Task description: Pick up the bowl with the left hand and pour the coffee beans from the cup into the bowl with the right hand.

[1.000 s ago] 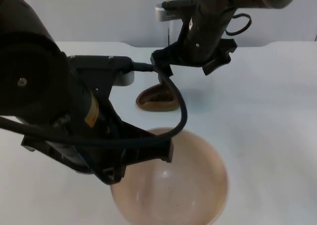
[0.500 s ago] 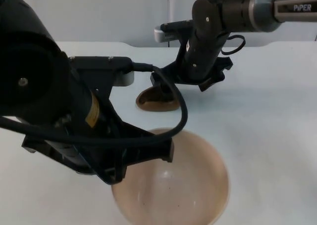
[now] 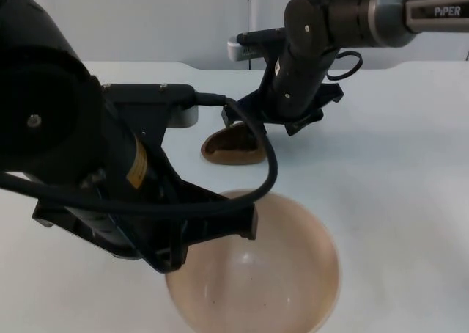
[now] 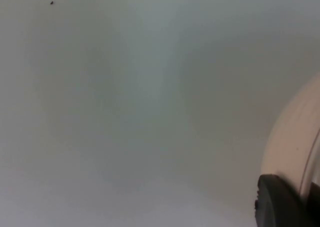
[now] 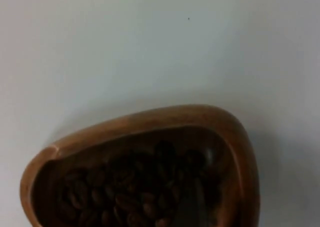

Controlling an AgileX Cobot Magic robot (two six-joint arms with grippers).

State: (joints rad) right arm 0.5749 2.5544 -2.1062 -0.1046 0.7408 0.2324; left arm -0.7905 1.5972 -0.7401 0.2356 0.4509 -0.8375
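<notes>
A pale tan bowl (image 3: pixel 264 274) hangs near the table's front, above the white surface. My left gripper (image 3: pixel 245 224) is shut on its left rim. In the left wrist view a black fingertip (image 4: pixel 280 204) presses against the bowl's (image 4: pixel 295 142) outer wall. A brown wooden cup (image 3: pixel 233 148) stands on the table behind the bowl. In the right wrist view the cup (image 5: pixel 150 137) is close below and holds dark coffee beans (image 5: pixel 125 192). My right gripper (image 3: pixel 237 122) is low over the cup's far rim, partly hidden by the left arm.
The left arm's bulk (image 3: pixel 66 149) covers the table's left half in the top view. The grey partition wall (image 3: pixel 146 17) rises behind the table's far edge. White table top (image 3: pixel 396 186) lies to the right of the bowl and cup.
The right arm has come down, bringing its gripper close to the cup. The left arm and the bowl have stayed put.
</notes>
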